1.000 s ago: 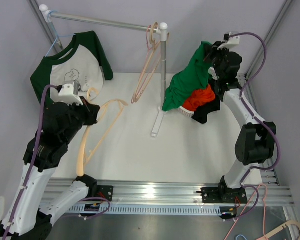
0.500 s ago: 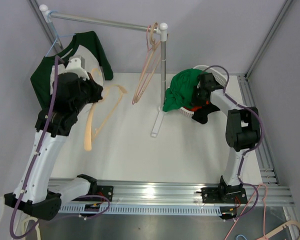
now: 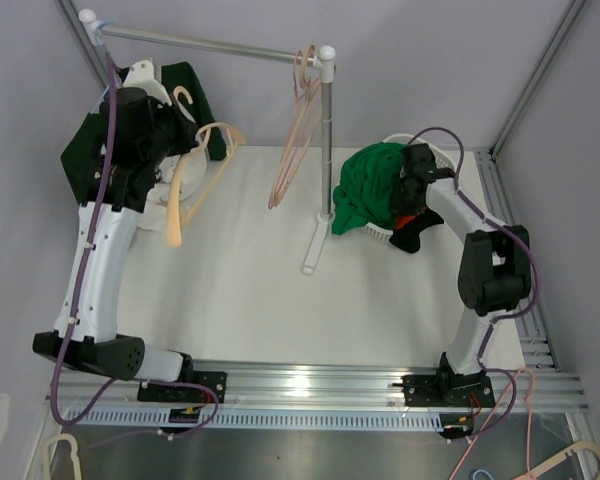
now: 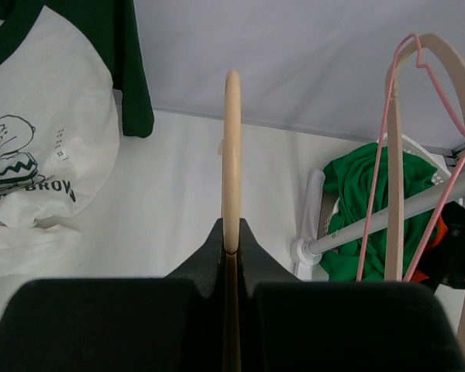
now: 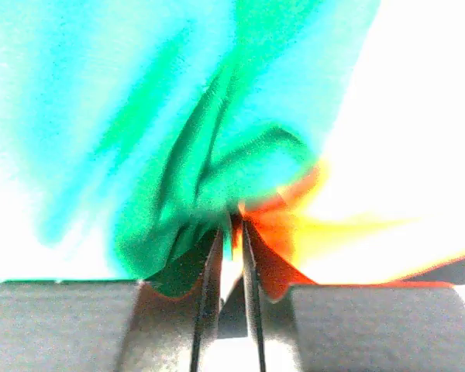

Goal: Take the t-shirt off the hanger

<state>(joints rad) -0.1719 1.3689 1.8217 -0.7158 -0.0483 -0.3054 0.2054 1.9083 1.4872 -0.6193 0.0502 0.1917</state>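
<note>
Green t-shirt (image 3: 368, 185) lies heaped in basket (image 3: 440, 152) at right, off hanger (image 4: 232, 155); left gripper (image 4: 231, 242) clamps that bare hanger; right gripper (image 5: 231, 232) sits on the cloth, jaws nearly together (can't tell if pinching); fabric prob. soft, light, floppy; grab a bunched fold.

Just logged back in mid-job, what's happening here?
The left claw is shut on a bare wooden hanger, held up near the rail. The right claw is down at the basket against the green t-shirt, jaws barely parted; whether it grips the cloth is unclear. A white-and-green shirt hangs on the rail.
</note>
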